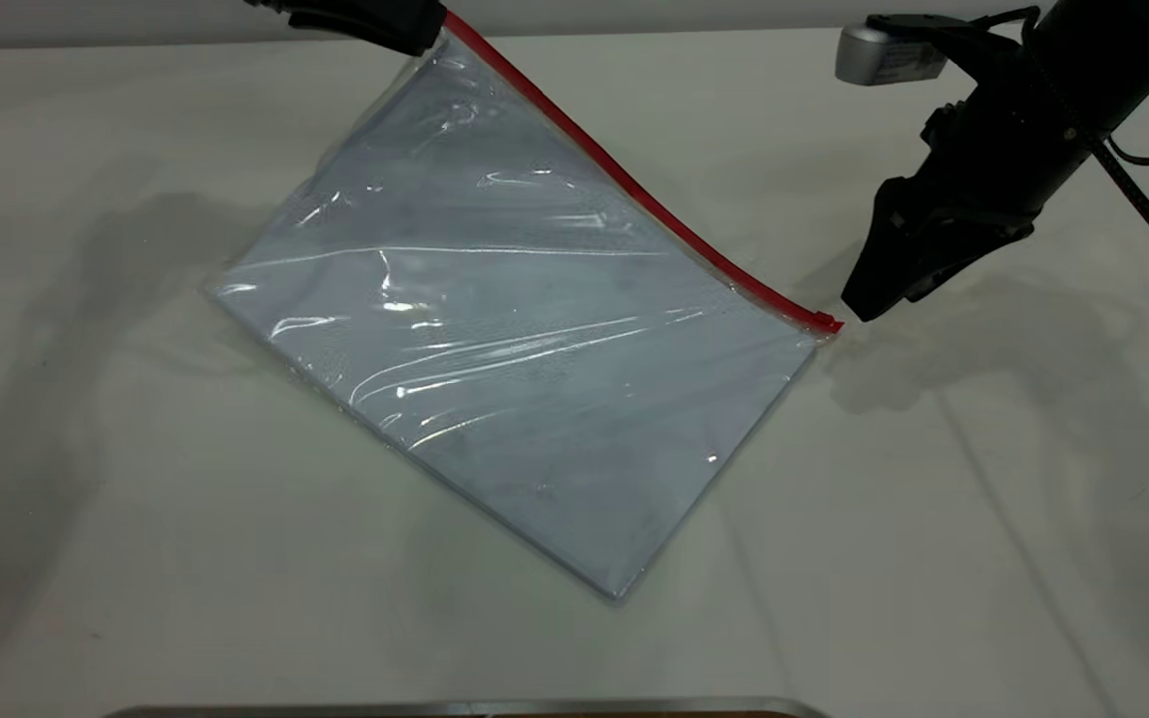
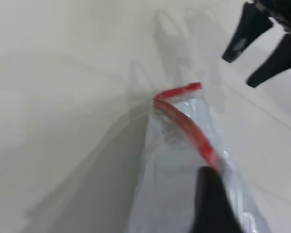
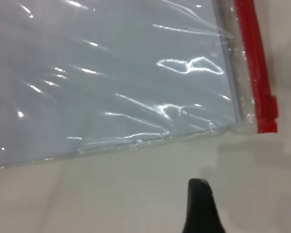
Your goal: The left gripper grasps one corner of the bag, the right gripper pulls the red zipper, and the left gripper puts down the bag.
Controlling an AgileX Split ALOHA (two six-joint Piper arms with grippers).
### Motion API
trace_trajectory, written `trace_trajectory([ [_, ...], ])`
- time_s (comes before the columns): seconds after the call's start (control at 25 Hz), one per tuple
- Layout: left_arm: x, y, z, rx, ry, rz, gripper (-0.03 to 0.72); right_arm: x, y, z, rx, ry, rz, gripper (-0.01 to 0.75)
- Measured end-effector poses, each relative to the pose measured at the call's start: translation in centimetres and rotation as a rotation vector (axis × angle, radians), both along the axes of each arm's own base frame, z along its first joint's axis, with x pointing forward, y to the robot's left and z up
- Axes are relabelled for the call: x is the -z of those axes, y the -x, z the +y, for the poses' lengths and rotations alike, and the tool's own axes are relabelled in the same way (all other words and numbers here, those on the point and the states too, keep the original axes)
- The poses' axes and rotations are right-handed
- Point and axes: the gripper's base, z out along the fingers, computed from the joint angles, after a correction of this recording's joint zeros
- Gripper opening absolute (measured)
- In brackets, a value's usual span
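At the bag's (image 1: 525,329) far corner the left gripper (image 1: 405,25) is opening, raised above the table, with the right gripper (image 1: 869,304) open just beside the red zipper's slider.

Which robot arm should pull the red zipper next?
Probably the right. The right gripper hangs open beside the red zipper slider end, not touching, while the left gripper opens at the bag corner.

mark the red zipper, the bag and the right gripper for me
red zipper (image 1: 634,189), exterior view, middle of the strip.
bag (image 1: 515,339), exterior view, centre of the clear panel.
right gripper (image 1: 869,304), exterior view, fingertip end beside the zipper's lower end.
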Motion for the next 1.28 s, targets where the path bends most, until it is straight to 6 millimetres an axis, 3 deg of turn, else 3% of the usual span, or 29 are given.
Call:
trace_trajectory([
  [0.12,0.3,-0.3,0.4,-0.023,-0.081,-0.003,0.605,-1.3,-0.7,-0.1,0.013,0.014,-0.067,0.549],
  [0.32,-0.7,-1.6,1.7,-0.09,-0.304,0.052,0.614,-7.1,-2.1,-0.2,0.037,0.017,-0.26,0.55],
  [0.52,-4.9,-3.1,3.2,-0.261,-0.508,0.17,0.583,-14.5,-1.6,-0.2,0.066,-0.023,-0.416,0.551],
  [0.64,-8.2,-4.5,4.3,-0.45,-0.604,0.134,0.56,-19.6,-0.4,-0.4,0.102,-0.065,-0.502,0.551],
  [0.76,-11.4,-4.7,5.6,-0.611,-0.683,0.089,0.538,-24.5,1.6,-0.9,0.118,-0.109,-0.57,0.551],
  [0.96,-16.5,-3.5,6.4,-0.717,-0.709,0.007,0.518,-30.2,5.5,-2.2,0.142,-0.164,-0.623,0.551],
  [1.12,-21.7,-0.7,6.7,-0.746,-0.681,-0.06,0.518,-34.8,9.8,-3.3,0.17,-0.212,-0.667,0.551],
  [1.28,-26.5,3.9,7.3,-0.773,-0.687,-0.119,0.518,-38.2,15.2,-3.4,0.134,-0.238,-0.69,0.551],
])
